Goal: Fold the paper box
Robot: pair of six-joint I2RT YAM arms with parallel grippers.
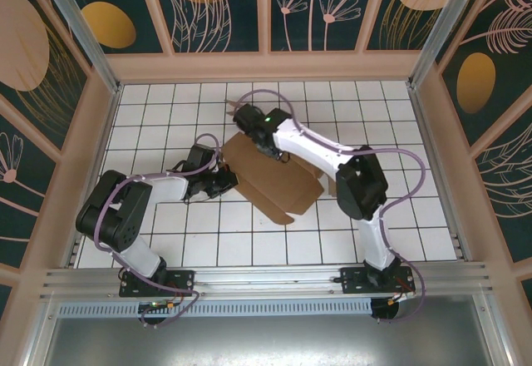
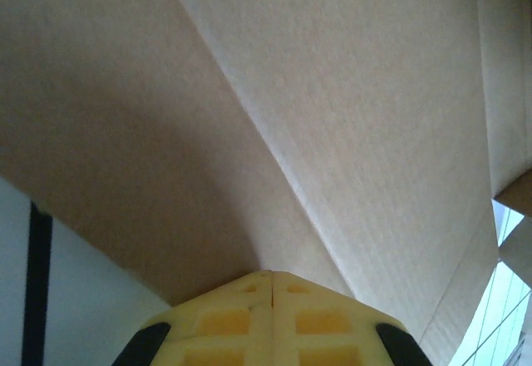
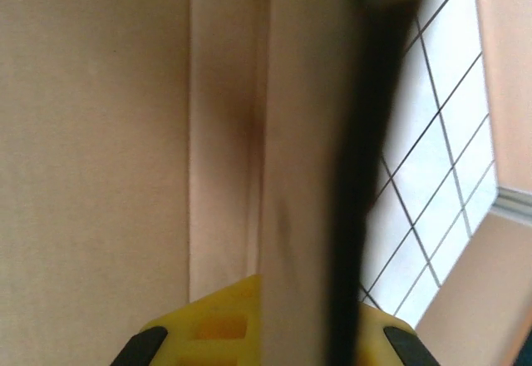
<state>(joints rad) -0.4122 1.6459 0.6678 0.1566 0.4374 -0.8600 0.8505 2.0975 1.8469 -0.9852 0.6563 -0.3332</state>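
Cardboard sits at the centre of the overhead view. The paper box [image 1: 278, 179] is a brown sheet, tilted up at its far side, near the middle of the white tiled table [image 1: 166, 241]. It is turned at a slant to the tile lines, with a notched flap at its near end and a flap lifted at its right end. The left claw [image 1: 229, 185] sits at the sheet's left edge. The right arm [image 1: 332, 154] reaches across the sheet, and the right claw [image 1: 241, 116] is at the middle of its far edge.

Left wrist view: the left claw [image 2: 272, 276] is clenched, its 2 yellow fingers [image 2: 224, 320] pressed together along a thin seam. Its tip is right against the paper box [image 2: 349, 116], which rises in 2 slanted panels meeting at a crease. Whether any cardboard is pinched I cannot tell.

Right wrist view: the right claw [image 3: 307, 299] is grasping the paper box [image 3: 91, 133]. A cardboard panel seen edge-on runs down between its 2 yellow fingers [image 3: 208, 324]. Another panel lies broad on the left, and white tiles [image 3: 432, 133] show on the right.
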